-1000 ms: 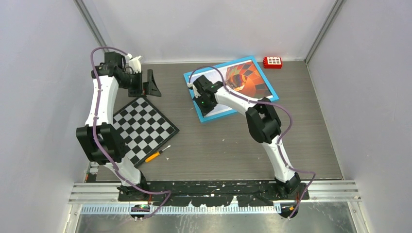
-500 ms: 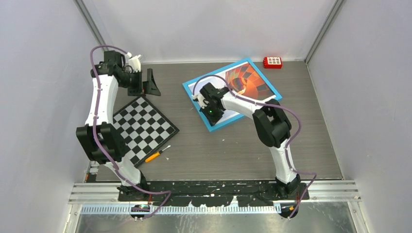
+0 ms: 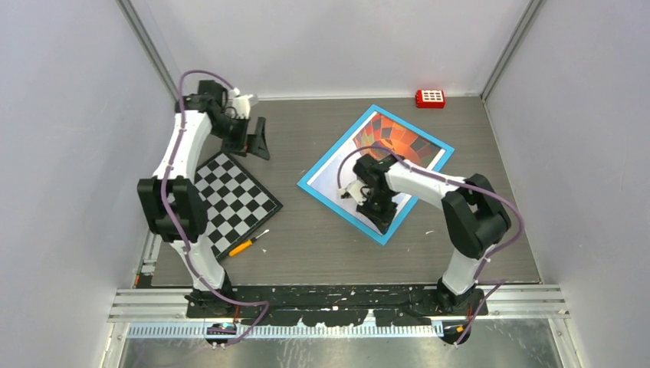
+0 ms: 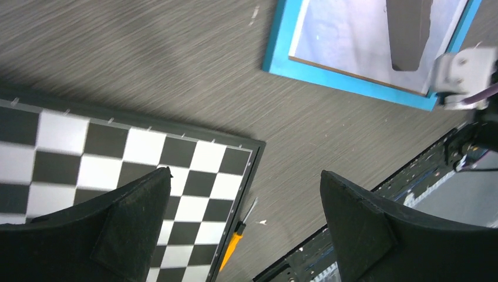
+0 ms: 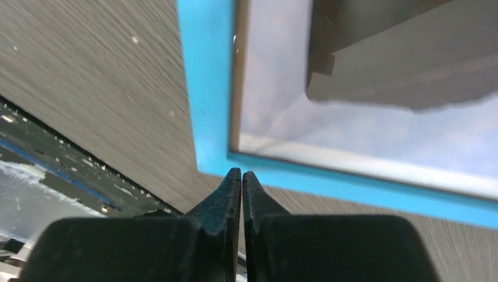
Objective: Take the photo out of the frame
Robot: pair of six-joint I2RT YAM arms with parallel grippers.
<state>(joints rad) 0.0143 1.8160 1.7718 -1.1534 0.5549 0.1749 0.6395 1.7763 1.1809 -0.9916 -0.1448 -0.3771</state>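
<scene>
Left gripper (image 3: 247,140) hung at the upper left, fingers wide apart, just past the chequered board (image 3: 226,201). An orange screwdriver (image 3: 247,245) lay by the board's low corner. In the middle lay the frame (image 3: 337,145) with the photo (image 3: 398,142) inside, face up. Right gripper (image 3: 381,222) had its tips pressed together at the frame's bottom corner. A red block (image 3: 430,98) sat upper right

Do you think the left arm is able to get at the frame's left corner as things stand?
Probably yes: the left tool hangs open over the table with nothing between it and the frame's left corner, and the right tool, shut, sits at the near corner only.
</scene>
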